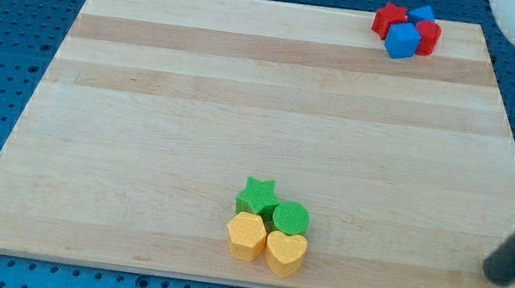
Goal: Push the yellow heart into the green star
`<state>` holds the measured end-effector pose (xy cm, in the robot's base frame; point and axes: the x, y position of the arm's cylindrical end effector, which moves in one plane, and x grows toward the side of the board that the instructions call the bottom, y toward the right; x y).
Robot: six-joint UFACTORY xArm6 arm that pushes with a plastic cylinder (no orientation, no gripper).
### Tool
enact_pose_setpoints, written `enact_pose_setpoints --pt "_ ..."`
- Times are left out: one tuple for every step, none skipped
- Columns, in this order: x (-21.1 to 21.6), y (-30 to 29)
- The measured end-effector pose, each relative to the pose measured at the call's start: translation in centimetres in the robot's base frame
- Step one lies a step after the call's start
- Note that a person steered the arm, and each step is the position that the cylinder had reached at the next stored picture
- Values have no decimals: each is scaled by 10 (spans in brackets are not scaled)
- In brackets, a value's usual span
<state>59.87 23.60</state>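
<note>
Nearest the view's bottom: yellow heart (285, 253), low centre of the frame, close to the table's (136, 147) bottom edge, with only a thin strip of wood between it and that edge. Touching its left side, a yellow block (246, 236), roughly hexagonal. Just above the heart, touching it, a green round block (291, 217). Green star (256, 195) sits up and left of the heart, touching the round green block and the yellow hexagonal block; whether heart and star themselves touch I cannot tell, they meet at most at a corner.

Right of this cluster, open wood runs to my tip (496, 278), which rests near the table's right edge, lower right of the frame, well apart from all blocks. The dark rod slants up and right out of the picture. No jaws on this arm, only the rod, so nothing to spread or pinch.

Middle of the table: broad bare wood from left edge to right edge.

Farthest, upper right of the frame, hard against the top edge: red star (388, 19), blue cube (402, 40), second red block (426, 35), and another blue block (421, 14) behind, packed together touching.
</note>
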Motion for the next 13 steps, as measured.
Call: enact_pose_setpoints --pt "19 -26" --pt "18 -53" --pt "11 -93" --pt "1 -129" --pt "-1 -131" --pt "6 -120" --pt "15 -140" --pt "15 -202" --pt "15 -251" --pt "-1 -275" --pt "-18 -275" --pt "-18 -263" --pt "-16 -233"
